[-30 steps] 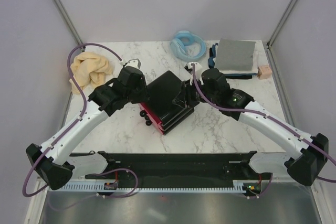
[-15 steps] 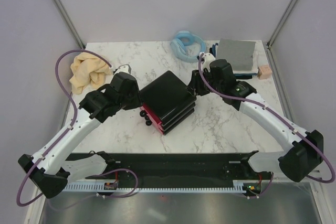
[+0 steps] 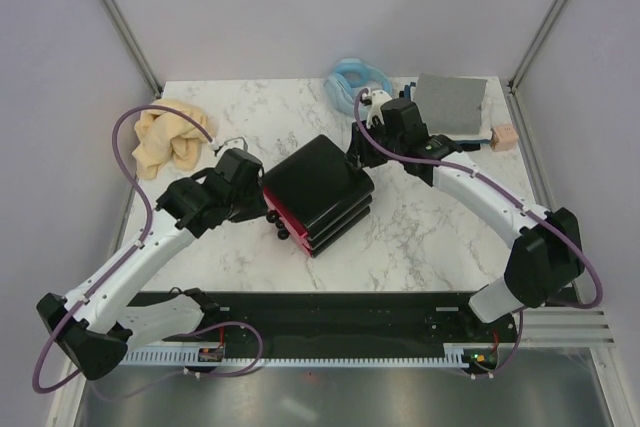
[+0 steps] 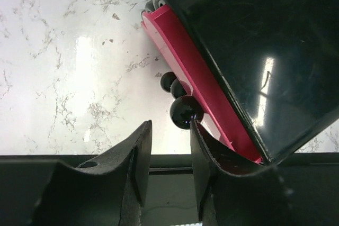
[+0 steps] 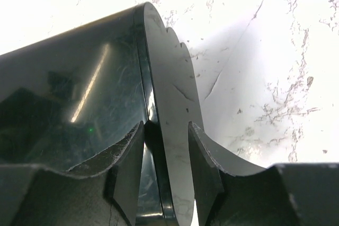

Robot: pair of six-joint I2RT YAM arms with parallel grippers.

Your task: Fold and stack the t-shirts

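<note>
Marble table (image 3: 420, 237), items listed from the near edge outward. Left claw (image 4: 169, 126): at the near-left flank of the black box (image 3: 318, 185), jaws partly apart with only table and base rail showing in the gap, so nothing is held. One finger lies against the pink-red side (image 4: 196, 72) of the box, and the black knobs (image 4: 185, 112) sit just ahead of the fingertips. A second ago this claw was up at the box's far-left corner; it has since drawn back toward the near edge and lower along the side. Black box: middle of the table, set cornerwise, in much the same place as a second ago. Right claw (image 5: 166, 126): at the box's far-right corner, jaws astride the box's upright edge, which fills the gap between them; whether they pinch it or merely straddle it cannot be told. Since the earlier view its wrist has shifted farther away and to the left, and the arm's elbow has swung inward. Yellow-cream t-shirt (image 3: 170, 137): crumpled in a heap at the far left, well apart from both claws, unchanged. Grey t-shirt (image 3: 450, 105): folded square at the far right, just behind the right wrist, unchanged. Small peach block (image 3: 503, 135): just beside the grey t-shirt's right edge. Light blue ring (image 3: 350, 79): at the far edge, near the middle.
</note>
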